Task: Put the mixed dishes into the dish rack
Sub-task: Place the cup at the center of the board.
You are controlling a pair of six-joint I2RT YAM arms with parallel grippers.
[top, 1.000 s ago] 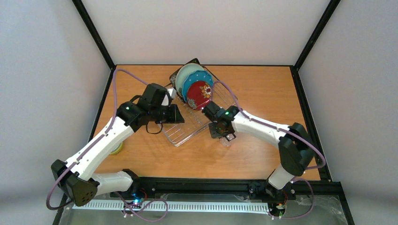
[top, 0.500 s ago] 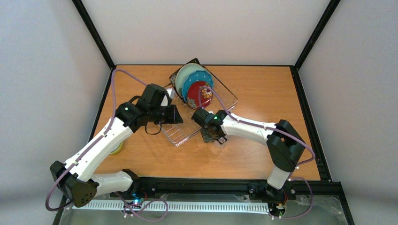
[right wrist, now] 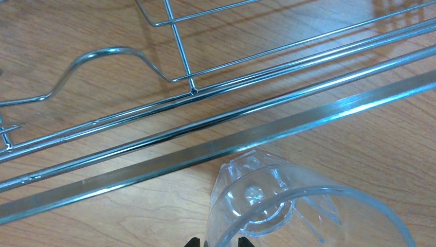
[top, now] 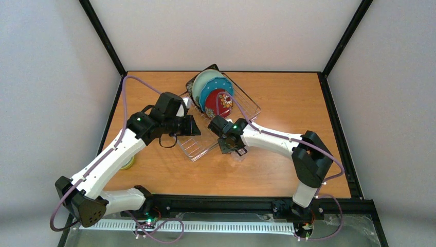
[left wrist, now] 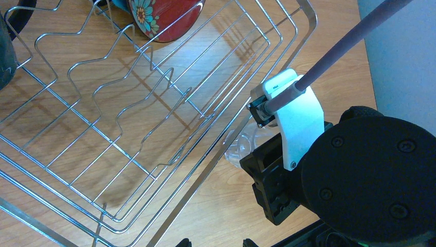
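Straddling the wall of the clear glass cup with the right gripper, tips parted, grip released; cup on the table just outside the dish rack. Hovering over bare wires, left gripper spread, empty. Beyond, small red floral plate standing in rack.

Only a tiny, illegible dark mark on the right arm's white bracket; nothing legible.
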